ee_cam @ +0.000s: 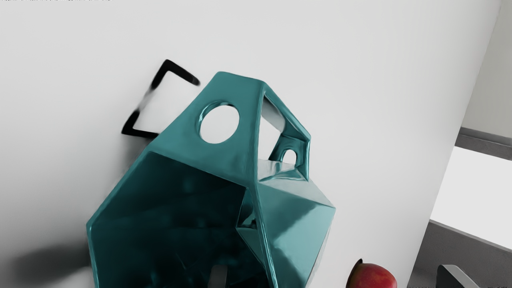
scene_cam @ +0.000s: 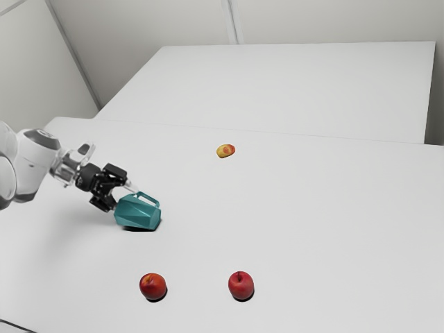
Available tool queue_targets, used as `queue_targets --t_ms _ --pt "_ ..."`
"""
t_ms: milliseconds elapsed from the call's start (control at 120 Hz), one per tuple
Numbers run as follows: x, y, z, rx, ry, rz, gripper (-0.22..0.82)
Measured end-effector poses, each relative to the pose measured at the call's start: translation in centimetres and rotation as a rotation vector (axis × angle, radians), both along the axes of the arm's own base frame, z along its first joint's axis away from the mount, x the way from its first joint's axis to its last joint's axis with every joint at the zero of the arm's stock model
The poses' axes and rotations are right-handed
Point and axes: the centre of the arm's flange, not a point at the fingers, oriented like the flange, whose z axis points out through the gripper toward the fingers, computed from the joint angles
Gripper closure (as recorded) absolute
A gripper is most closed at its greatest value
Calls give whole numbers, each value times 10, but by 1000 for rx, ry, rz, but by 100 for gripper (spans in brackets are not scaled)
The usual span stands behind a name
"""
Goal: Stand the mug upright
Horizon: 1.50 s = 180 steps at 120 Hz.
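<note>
In the exterior view, the mug (scene_cam: 137, 214) lies on its side on the white table (scene_cam: 305, 222), its mouth toward your gripper (scene_cam: 123, 196), which sits right at the rim. To stand it up, you likely need a firm pinch on the wall, a small lift, then a slow turn of the wrist until the mouth faces up and the base meets the table flat. Let go only once it rests evenly; a loose pinch could let it swivel or roll.

In the wrist view, your fingers stand wide apart, clamped on nothing: one (ee_cam: 218, 277) shows against the dark mouth, the other (ee_cam: 449, 278) outside, clear of the wall. Center that wall between them before closing, and mind the handle (ee_cam: 236, 88), which could catch the outer finger. Whether the inner one brushes the mug, you cannot tell.
</note>
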Motion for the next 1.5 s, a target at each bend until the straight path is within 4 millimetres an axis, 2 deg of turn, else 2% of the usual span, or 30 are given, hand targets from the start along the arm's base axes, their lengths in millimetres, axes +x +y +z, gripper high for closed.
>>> queue_targets --t_ms 100,167,250,358,508,600,750,875,942,1100,1242,1325,1500 --pt "1 -1 1 -6 -23 -6 35" --pt "2 -1 2 -9 -37 -10 49" --pt "2 -2 2 -11 -48 -17 61" --pt "3 -3 4 -11 -63 -27 69" --pt "4 -7 19 -13 -100 -45 74" --pt "6 -16 41 -16 -140 -73 76" --pt "22 -63 88 52 -179 -214 78" --pt "53 -110 139 258 -189 -416 78" --pt "62 -126 154 374 -173 -489 78" --pt "76 -162 160 574 -156 -573 79" --pt "88 -186 162 745 -182 -605 79" --pt "96 -191 158 837 -199 -602 79" --pt "109 -188 128 937 -206 -559 79"
